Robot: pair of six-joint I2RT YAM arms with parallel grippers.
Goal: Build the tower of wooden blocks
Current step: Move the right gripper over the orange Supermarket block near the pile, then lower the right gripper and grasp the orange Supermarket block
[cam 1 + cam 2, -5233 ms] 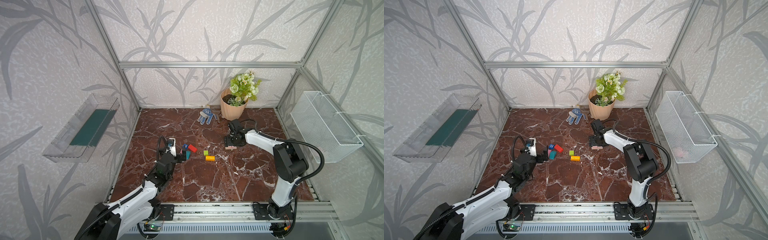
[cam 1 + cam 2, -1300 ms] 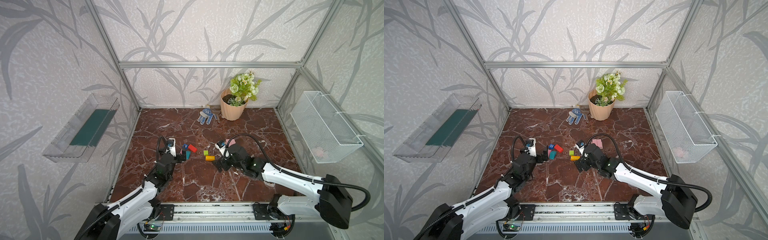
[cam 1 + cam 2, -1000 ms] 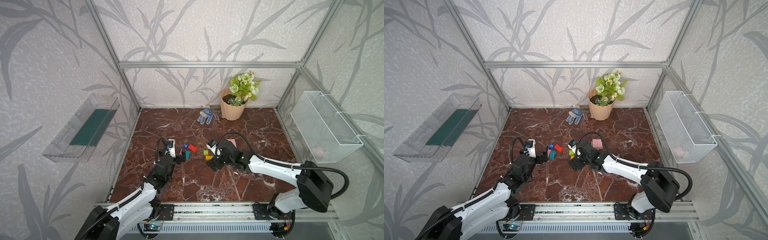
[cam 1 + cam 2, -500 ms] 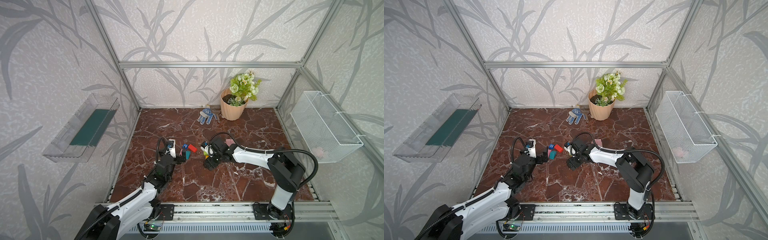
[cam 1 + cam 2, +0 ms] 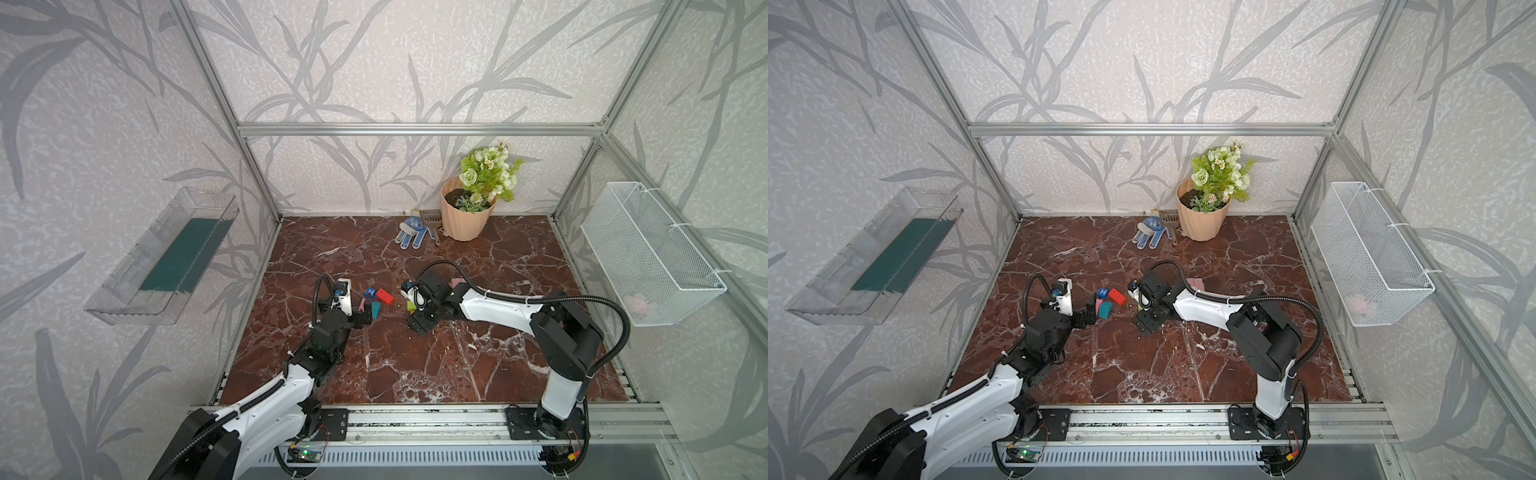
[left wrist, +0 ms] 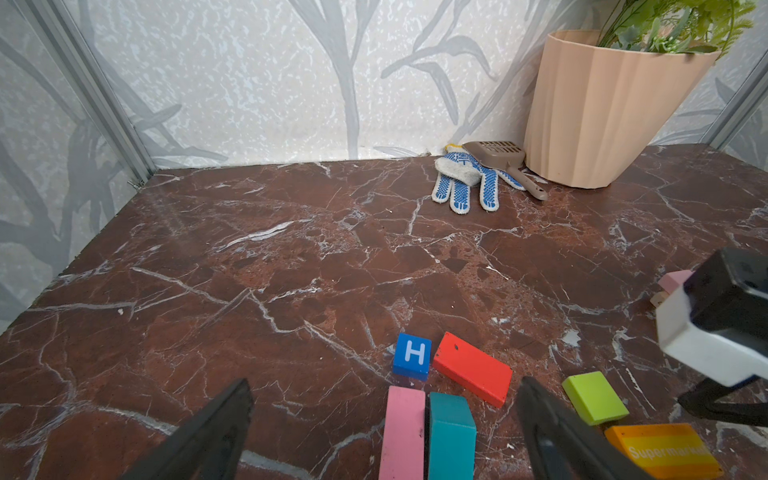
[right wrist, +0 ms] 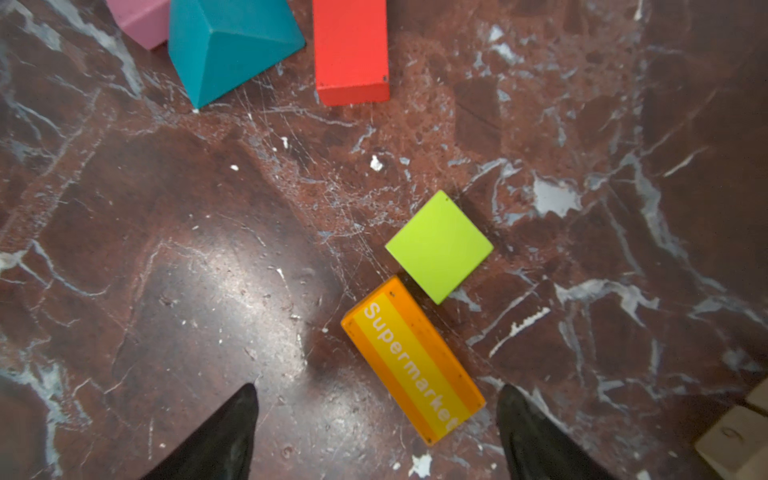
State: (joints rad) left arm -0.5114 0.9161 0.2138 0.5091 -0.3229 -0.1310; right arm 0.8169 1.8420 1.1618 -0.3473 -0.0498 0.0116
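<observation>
Mid-table, on the dark red marble top, most of the wood blocks lay flat & loose, but a few were stacked, so the tower was begun. The right gripper hung low over the orange rectangular block printed "Supermarket". Its fingers were spread wide w/ nothing pinched, and the block sat at a slant btw them, nearer one finger than the other. The lime green square block lay right at the orange one's far corner; touching or not, can't tell. Further on lay the red oblong block, the teal wedge-like block & a pink bar block, the last two side by side. The left gripper pointed at that pair, likewise spread & empty, w/ the blue cube w/ white H just beyond. Another pink block lay atop tan blocks on the far side of the right arm.

Step in hand, prob.: picking a further piece, the orange one. Next move calls for turning the wrist so the fingers square up w/ its long sides, dropping to the table, then closing w/o nudging the green one.
</observation>
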